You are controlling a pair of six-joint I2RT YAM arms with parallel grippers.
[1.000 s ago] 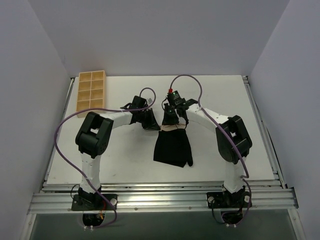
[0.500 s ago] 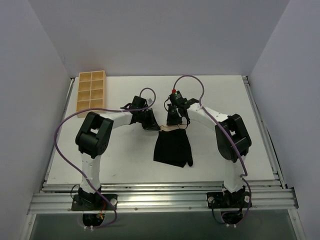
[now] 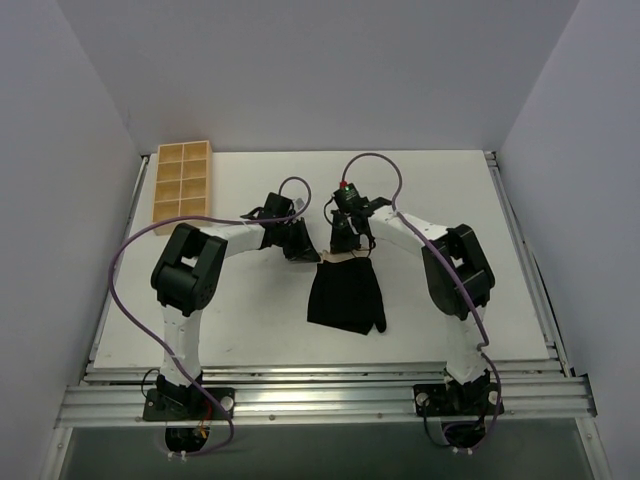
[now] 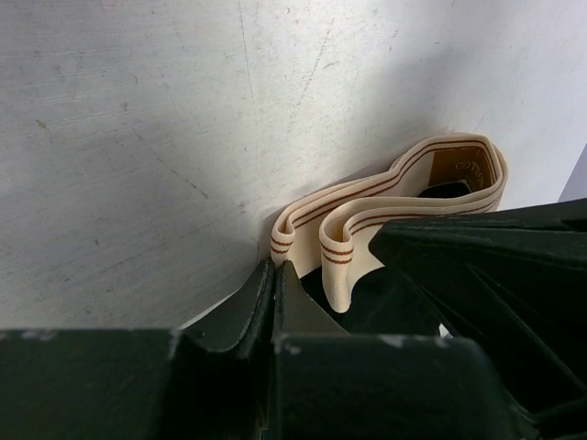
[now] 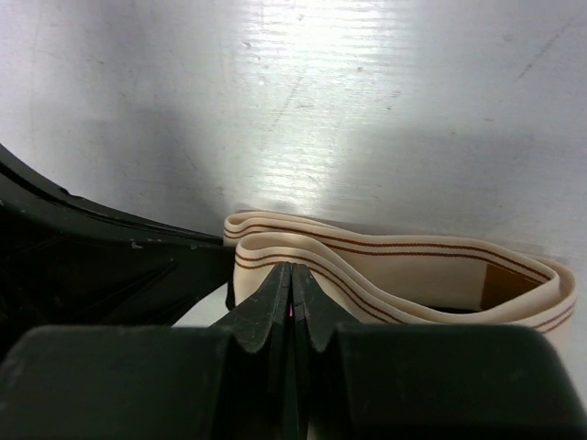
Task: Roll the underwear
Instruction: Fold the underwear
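White tabletop, scratched and scuffed, enclosed by plain pale walls.

1. Far left corner: a tan wooden tray with open compartments, its near end close beside the left arm.
2. Left hand: clenched, jaws pressed flat together. In the wrist view its tips touch the folded end of the beige waistband. Whether any fabric is pinched cannot be told.
3. Underwear: lies flat at the tabletop centre, between the two arms, black body toward the bases, waistband at the far edge. Two thin brown stripes run along the waistband. A tan label patch carries faint writing, too small to read.
4. Right hand: clenched above the waistband, whose layers run on beneath the closed tips.
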